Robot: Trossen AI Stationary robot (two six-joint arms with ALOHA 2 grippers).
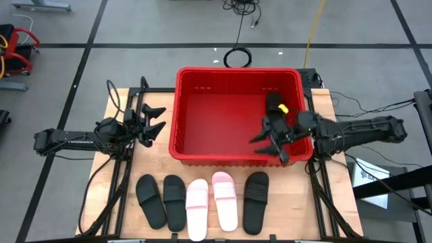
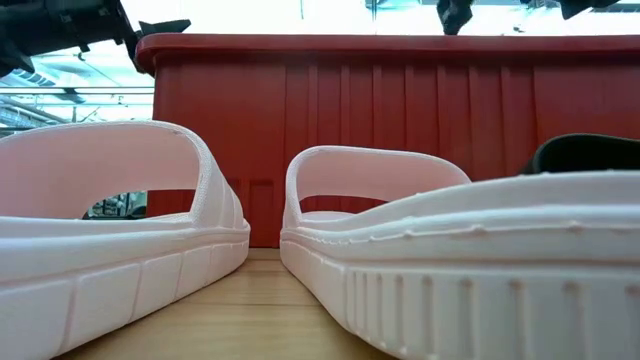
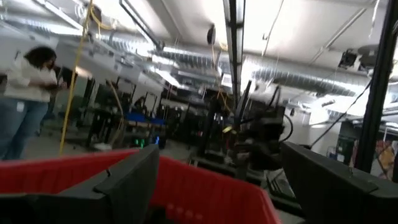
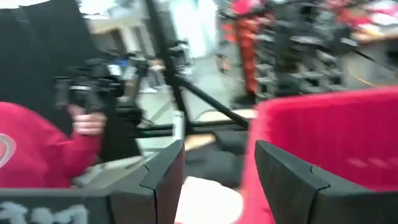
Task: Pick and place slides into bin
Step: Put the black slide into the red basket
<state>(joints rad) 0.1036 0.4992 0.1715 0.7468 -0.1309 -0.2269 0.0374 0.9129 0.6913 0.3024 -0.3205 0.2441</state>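
High view, near edge of the table [image 1: 324, 202]: five slides lie in a row, counted as three black and two pale pink. From the left corner they run black slide [image 1: 150, 200], second black slide [image 1: 175, 201], pink slide [image 1: 197, 208], second pink slide [image 1: 225, 200], third black slide [image 1: 256, 201]. None of these five is in the bin [image 1: 237, 73], which stands past the row, toward the far edge.

A sixth slide [image 1: 273, 104], black, shows inside the bin at its right side, below the right tool [image 1: 277, 144]. This tool hangs over the bin's near-right corner with its jaws spread and nothing between them.

The left tool [image 1: 154, 121] waits at the table's left edge, beside the bin, jaws fully spread and empty.

Judged progress: one of six slides placed, five left.
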